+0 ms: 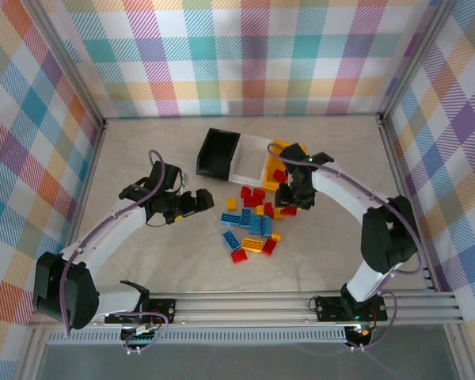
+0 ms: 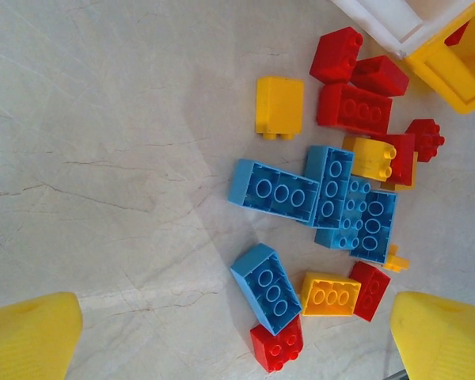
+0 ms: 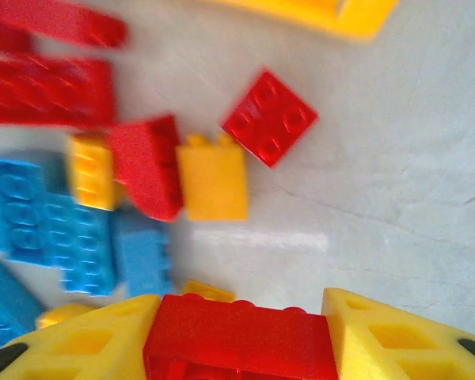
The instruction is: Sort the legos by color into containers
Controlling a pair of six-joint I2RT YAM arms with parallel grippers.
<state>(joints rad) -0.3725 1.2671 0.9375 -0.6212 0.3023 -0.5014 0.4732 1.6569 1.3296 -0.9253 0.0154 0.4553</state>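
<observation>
Left gripper (image 1: 196, 203) hung over the table (image 1: 142, 150) just left of the brick pile, its yellow fingers (image 2: 28, 340) spread wide with nothing between them. From its wrist camera, the loose legos (image 1: 252, 226) lay directly below: blue, red and yellow bricks mixed together, several touching or stacked.

Beyond the pile stood the three containers in a row, side by side. The black bin (image 1: 208, 152) on the left looked empty, as far as its dark inside could be read. The white bin (image 1: 247, 176) in the middle showed a bare floor. The yellow bin (image 1: 271, 168) on the right held something red.

Farthest right, the right gripper (image 3: 241, 352) sat at the pile's right edge, near the yellow bin, clamped on a red brick (image 3: 237, 321) held between its two fingers.

By that showing, the sorting had barely begun. At most a piece or so was binned, one red brick was in hand, and nearly the whole pile was left on the table, including every blue and yellow brick in view.
</observation>
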